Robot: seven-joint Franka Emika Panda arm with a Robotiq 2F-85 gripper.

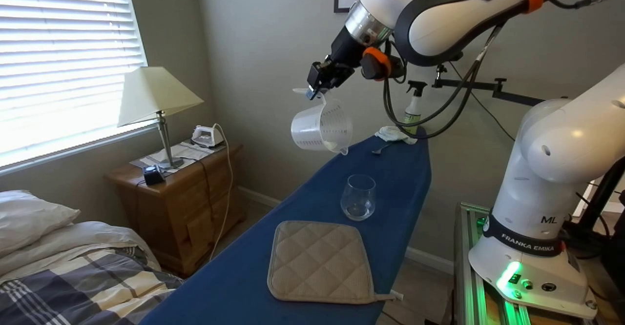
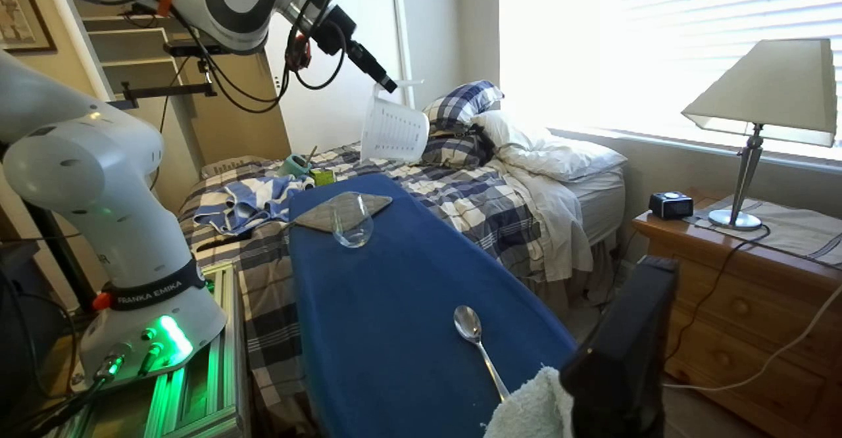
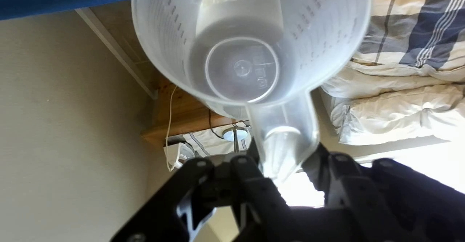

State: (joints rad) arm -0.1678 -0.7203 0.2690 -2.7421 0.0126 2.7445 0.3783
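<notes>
The gripper point(image 1: 315, 91) is clamped on the handle of a translucent measuring jug point(image 1: 315, 127). The wrist view shows that handle between dark, blurred fingers point(image 3: 321, 162); the exact contact cannot be made out. The same view looks into the jug's mouth, with part of the rim cut off at the top edge. The jug is in the air, higher than the blue ironing board point(image 1: 234, 286), tipped well over with its spout low. Whether it is directly above the board cannot be established. A pale patch shows at its wall; contents and background seen through the plastic cannot be told apart.

A clear glass point(image 1: 359, 198) stands upright on the board, apart from the jug and just beside a quilted pot holder point(image 1: 320, 261). Whether the glass holds anything is uncertain. A spray bottle point(image 1: 414, 106) is crossed by black cables point(image 1: 476, 67), its lower part obscured. In an exterior view, a spoon point(image 2: 477, 339) lies with its handle end lost at a cloth point(image 2: 533, 405). A dark object point(image 2: 618, 359) beside the cloth is unidentified; both are cut off by the lower edge.
</notes>
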